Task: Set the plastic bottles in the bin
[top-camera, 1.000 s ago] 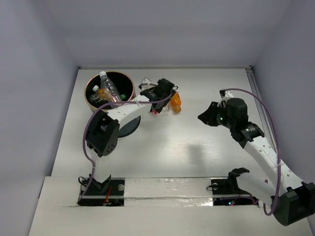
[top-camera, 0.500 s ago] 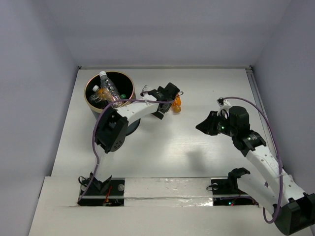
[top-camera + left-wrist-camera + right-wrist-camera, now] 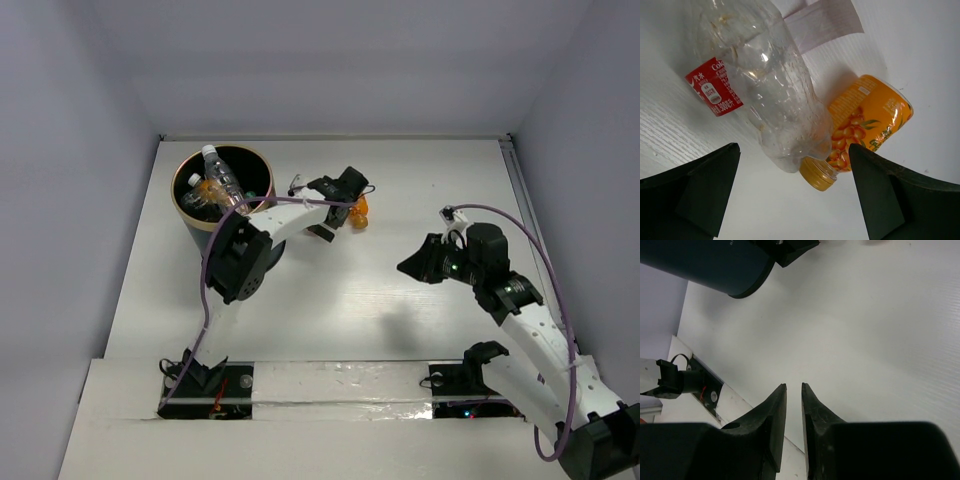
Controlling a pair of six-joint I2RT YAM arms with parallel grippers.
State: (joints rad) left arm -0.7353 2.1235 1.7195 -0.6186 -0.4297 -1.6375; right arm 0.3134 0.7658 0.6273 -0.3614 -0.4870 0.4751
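Note:
The navy bin (image 3: pixel 200 218) with a tan rim stands at the far left and holds several bottles, among them a clear one (image 3: pixel 222 178) and an orange one (image 3: pixel 207 189). Right of it, my left gripper (image 3: pixel 351 198) hovers open over two lying bottles. In the left wrist view a clear bottle with a red label (image 3: pixel 770 90) and an orange-filled bottle (image 3: pixel 867 117) with a gold cap (image 3: pixel 818 174) lie side by side between the wide-open fingers (image 3: pixel 700 185). The orange bottle (image 3: pixel 358 211) shows in the top view. My right gripper (image 3: pixel 413 264) is nearly shut and empty above bare table, also seen in its wrist view (image 3: pixel 793 386).
White walls close the table at the back and on both sides. The arm base mounts (image 3: pixel 205 385) sit at the near edge. The bin's navy wall (image 3: pixel 715 270) shows far off in the right wrist view.
My left gripper has come down a little over the two bottles, and its elbow has swung right. My right gripper has drawn back toward the near edge.

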